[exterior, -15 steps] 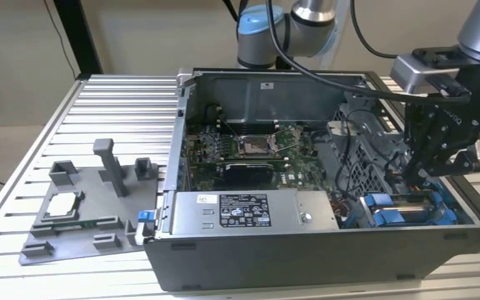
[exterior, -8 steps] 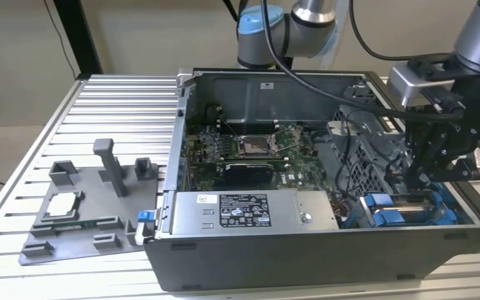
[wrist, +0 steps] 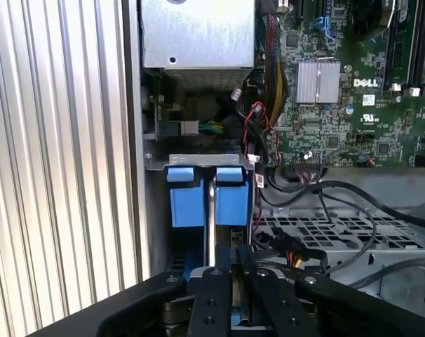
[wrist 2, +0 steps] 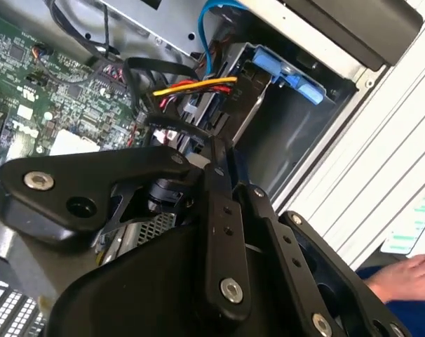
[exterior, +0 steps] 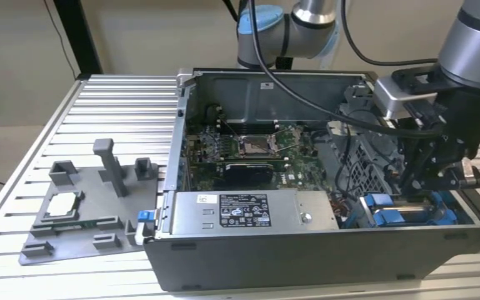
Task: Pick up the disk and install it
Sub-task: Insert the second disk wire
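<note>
Gripper (wrist: 226,281) fingers (wrist: 214,295) stand narrow, nearly together over the thin upright edge of the disk (wrist: 211,210), though a firm clamp cannot be told. In the first wrist view the disk shows as a slim silver edge between two blue frame tabs (wrist: 186,200), set in the drive bay by the case wall. In the exterior view the gripper (exterior: 427,178) hangs over that blue-framed bay (exterior: 407,212) at the computer case's (exterior: 307,250) corner, toward the exterior view's right. Beyond lies the green motherboard (wrist: 339,105).
</note>
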Robot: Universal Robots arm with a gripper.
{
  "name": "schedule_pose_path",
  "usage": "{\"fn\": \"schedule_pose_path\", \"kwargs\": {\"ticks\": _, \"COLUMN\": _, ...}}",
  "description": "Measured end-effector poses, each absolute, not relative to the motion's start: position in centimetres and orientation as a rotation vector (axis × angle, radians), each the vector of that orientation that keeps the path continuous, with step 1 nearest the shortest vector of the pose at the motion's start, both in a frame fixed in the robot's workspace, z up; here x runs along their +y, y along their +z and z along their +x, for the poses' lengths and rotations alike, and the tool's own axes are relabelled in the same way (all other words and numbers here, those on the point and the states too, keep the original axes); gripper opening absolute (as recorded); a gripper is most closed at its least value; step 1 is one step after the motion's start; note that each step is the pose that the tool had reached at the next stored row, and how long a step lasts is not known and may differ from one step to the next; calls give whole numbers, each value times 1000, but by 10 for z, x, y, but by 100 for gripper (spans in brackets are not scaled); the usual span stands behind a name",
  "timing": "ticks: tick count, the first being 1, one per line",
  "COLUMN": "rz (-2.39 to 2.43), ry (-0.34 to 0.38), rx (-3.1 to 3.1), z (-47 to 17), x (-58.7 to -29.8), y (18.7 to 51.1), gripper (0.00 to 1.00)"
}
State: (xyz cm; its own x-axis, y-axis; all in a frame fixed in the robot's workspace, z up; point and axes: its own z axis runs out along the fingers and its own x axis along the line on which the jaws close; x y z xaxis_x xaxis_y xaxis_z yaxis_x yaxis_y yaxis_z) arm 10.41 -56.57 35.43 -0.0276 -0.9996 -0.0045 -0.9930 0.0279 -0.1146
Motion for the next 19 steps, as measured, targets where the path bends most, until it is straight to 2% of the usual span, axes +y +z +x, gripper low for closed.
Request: {"fn": "schedule_pose_path", "kwargs": {"ticks": 19, "rz": -2117, "ry": -150, "rx": 2155, "z": 104, "x": -566, "y": 351, "gripper": 0}}
